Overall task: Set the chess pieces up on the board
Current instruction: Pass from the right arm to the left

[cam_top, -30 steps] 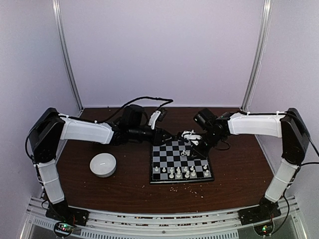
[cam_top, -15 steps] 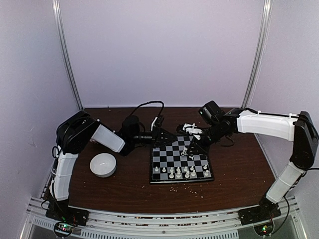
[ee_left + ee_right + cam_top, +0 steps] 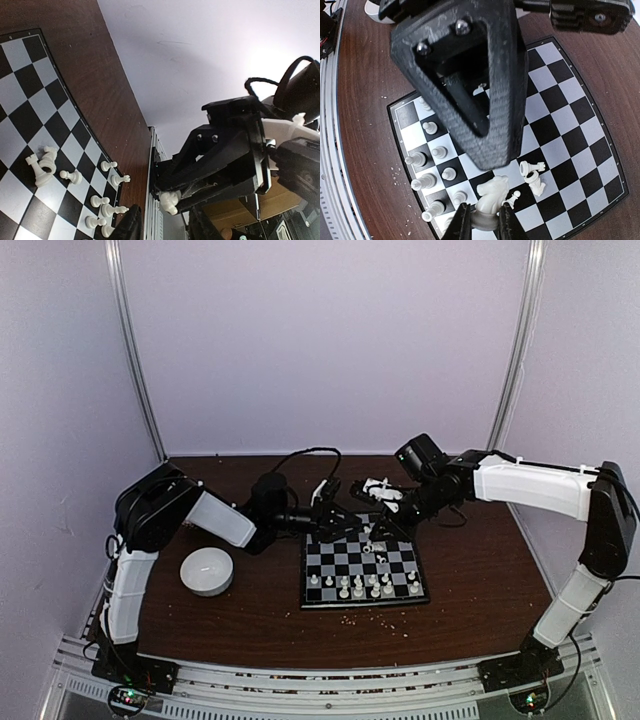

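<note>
Up in the air, the right pincer (image 3: 482, 222) was squeezed shut on the base of a white knight (image 3: 491, 192), holding it above the board (image 3: 580, 135). Just to its left, the left pincer (image 3: 165, 226) hung over the far edge of the board with its jaws partly apart and nothing between them. Three fallen pieces (image 3: 532, 176) lay near the middle of the board. Other chess pieces (image 3: 362, 587) stood in rows along its near edge. The board sat on the brown table (image 3: 250, 620), with a round white bowl (image 3: 206, 571) to its left.
</note>
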Robot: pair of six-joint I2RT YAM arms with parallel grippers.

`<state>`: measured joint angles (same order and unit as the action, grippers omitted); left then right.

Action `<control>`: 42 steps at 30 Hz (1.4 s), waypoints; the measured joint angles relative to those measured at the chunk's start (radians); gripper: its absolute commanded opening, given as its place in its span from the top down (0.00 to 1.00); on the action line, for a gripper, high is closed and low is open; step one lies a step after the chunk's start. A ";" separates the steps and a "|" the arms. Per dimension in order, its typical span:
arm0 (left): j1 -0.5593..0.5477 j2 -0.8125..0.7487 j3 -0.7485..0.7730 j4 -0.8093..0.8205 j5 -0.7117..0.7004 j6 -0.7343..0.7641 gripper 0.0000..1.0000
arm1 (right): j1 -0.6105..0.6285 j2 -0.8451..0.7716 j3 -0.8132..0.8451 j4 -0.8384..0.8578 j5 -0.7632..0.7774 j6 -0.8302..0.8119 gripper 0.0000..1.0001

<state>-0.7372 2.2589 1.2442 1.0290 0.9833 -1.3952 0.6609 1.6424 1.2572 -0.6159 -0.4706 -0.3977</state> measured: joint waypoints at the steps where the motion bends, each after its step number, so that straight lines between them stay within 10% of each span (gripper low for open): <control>1: -0.004 0.000 0.005 -0.011 0.002 0.004 0.68 | 0.001 0.001 0.005 0.000 0.000 0.000 0.86; 32: -0.024 0.001 0.063 -0.101 0.027 0.013 0.78 | 0.024 0.029 0.031 0.000 0.023 0.000 0.86; 42: -0.024 0.017 0.076 -0.111 0.027 -0.005 0.98 | 0.025 0.029 0.033 -0.002 0.031 0.000 0.85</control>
<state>-0.7612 2.2761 1.3197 0.9180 1.0107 -1.4002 0.6861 1.6714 1.2900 -0.6174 -0.4400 -0.3973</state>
